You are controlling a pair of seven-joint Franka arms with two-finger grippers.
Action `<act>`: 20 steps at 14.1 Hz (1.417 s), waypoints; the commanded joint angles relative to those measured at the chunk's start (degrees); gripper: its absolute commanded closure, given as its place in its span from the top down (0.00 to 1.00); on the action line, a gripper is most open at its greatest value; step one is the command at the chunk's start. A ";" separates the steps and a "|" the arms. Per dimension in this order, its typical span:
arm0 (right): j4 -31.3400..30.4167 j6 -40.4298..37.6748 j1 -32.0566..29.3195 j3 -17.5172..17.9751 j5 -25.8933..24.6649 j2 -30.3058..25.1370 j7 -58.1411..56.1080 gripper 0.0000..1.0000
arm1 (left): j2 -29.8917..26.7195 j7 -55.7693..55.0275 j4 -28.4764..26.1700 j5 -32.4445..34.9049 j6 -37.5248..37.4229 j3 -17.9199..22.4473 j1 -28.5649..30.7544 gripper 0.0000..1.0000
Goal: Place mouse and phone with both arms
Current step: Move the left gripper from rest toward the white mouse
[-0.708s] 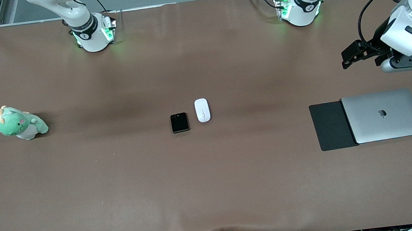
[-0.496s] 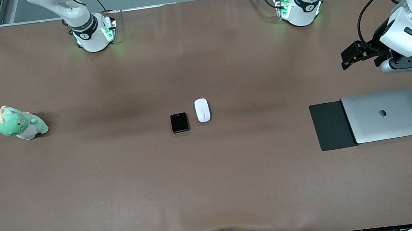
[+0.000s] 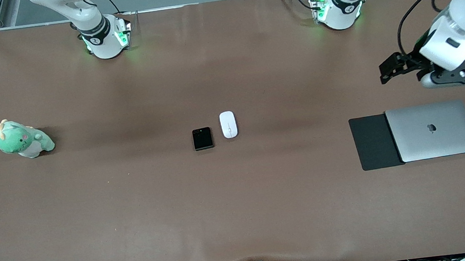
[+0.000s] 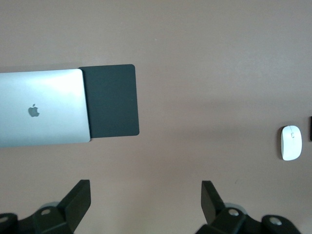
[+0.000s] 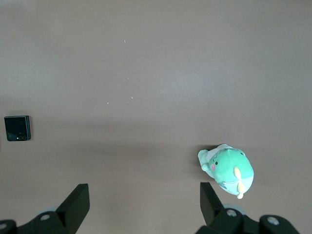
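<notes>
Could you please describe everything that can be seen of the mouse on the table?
The mouse is a small white oval with a smooth, plastic-looking shell and a thin grey line along its middle. It lies flat on the brown table, beside the black phone with a small gap between them, toward the left arm's end. Neither gripper touches it.

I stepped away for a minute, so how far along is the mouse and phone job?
Nothing looks done: the mouse and phone lie side by side mid-table, untouched. In hand: nothing; the left gripper hangs open over bare table near the laptop, the right gripper open near the plush toy. Both pickups and placements remain.
</notes>
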 commanded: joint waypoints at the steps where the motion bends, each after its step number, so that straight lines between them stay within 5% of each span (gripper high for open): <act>1: 0.12 0.00 -0.71 0.30 0.60 -0.15 0.60 1.00 | 0.82 -4.12 -2.10 0.91 4.37 -2.36 -0.51 1.00; 6: 0.21 -0.27 -0.71 0.30 0.25 -0.15 0.51 1.00 | 8.89 -13.69 -2.28 1.61 11.84 -8.52 -1.82 1.00; 20: 0.48 -0.27 -0.62 0.39 0.34 -0.15 0.60 1.00 | 30.70 -43.24 -0.26 11.37 30.31 -8.62 -21.77 1.00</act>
